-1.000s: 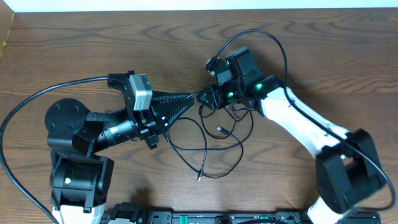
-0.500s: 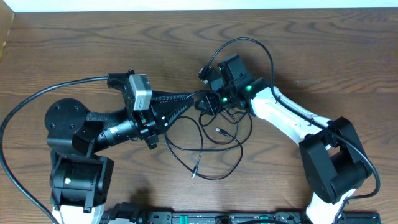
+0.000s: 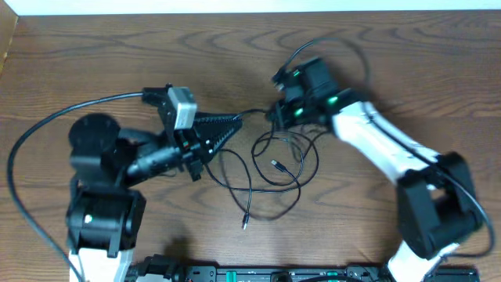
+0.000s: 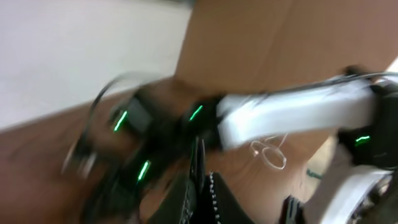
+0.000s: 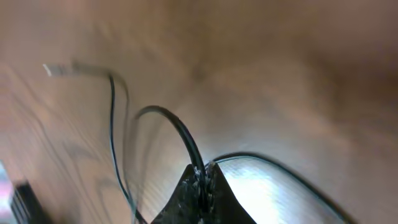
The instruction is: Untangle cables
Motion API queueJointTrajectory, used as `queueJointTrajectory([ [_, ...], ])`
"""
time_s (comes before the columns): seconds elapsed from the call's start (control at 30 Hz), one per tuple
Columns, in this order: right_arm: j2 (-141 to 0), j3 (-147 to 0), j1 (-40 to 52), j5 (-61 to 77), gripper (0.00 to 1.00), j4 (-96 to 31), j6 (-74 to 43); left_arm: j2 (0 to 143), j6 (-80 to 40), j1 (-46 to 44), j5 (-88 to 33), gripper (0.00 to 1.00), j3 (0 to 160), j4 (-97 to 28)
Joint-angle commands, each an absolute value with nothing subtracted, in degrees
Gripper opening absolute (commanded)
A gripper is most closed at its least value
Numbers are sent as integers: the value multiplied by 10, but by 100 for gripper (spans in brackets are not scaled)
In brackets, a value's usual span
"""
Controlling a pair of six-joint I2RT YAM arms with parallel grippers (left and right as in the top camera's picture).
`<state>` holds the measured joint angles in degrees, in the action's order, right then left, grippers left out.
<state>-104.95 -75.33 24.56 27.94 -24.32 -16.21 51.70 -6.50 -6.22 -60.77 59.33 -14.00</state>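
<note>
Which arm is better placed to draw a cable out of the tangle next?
Right, probably: the right tool is shut on a black cable. The left tool is shut too, but its grip is blurred.

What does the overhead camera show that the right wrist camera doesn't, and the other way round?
Only overhead: both arms, with the left pincer facing the right pincer and a thin strand stretched between them. The rest of the cables lie in loose loops below them on the table.
Only right wrist: a close view of the right pincer's fingers shut on a black strand that arcs up from their tips.
Both: the right pincer, black cable and the wooden table.
</note>
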Motion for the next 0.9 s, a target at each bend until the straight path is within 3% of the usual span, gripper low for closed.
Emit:
queueJointTrajectory([
  [0.0,-964,-804,188,274,1,-262,-208,555,8,-65,-554,8,595,-177],
  [0.5,-825,-907,-51,271,1,-437,-185,719,45,-43,-304,8,595,-168],
  [0.87,-801,-923,-256,271,1,-522,-148,720,-31,166,-333,8,595,-142],
])
